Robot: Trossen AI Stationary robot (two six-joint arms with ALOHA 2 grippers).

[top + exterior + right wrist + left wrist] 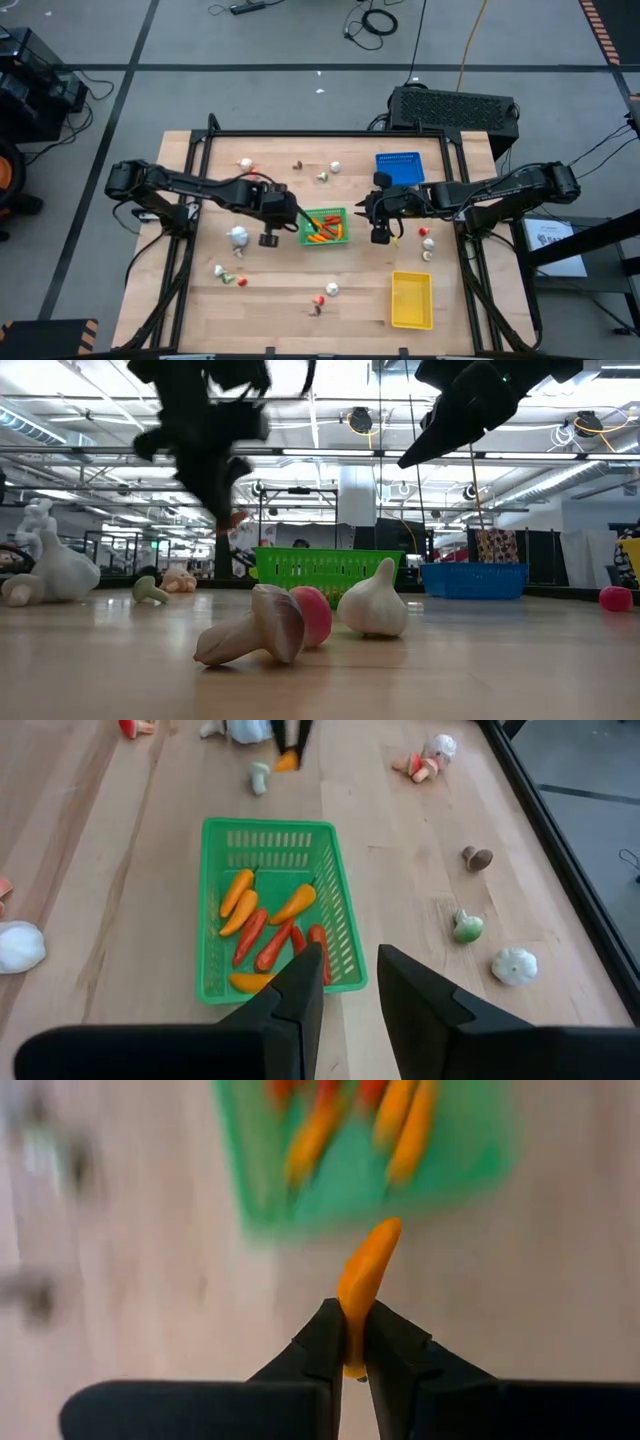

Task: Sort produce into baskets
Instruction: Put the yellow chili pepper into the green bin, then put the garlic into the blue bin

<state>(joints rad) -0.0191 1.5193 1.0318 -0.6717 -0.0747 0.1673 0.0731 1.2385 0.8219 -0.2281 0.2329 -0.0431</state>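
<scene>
My left gripper [296, 215] is shut on a small orange produce piece [368, 1270], above the table just left of the green basket [323, 226]. The basket holds several orange and red pieces [262, 925]. My right gripper [348, 982] is open and empty and hovers over the table at the green basket's right end; it also shows in the high view [383, 228]. The blue basket [399, 167] stands at the far right and the yellow basket [411, 299] at the near right. Loose produce lies scattered on the table. My left gripper pinches one end of the orange piece [352, 1320] between its two fingers. The rest of the piece sticks out past the fingertips toward the green basket. In the low view the fingers point down and the piece [235, 518] sticks out to their right, lifted clear of the table.
A mushroom [255, 635], a red piece [318, 615] and a garlic bulb [375, 605] lie near the table's near edge. More loose pieces [427, 244] lie at the far left [247, 164], the near left [238, 236] and right of my right gripper.
</scene>
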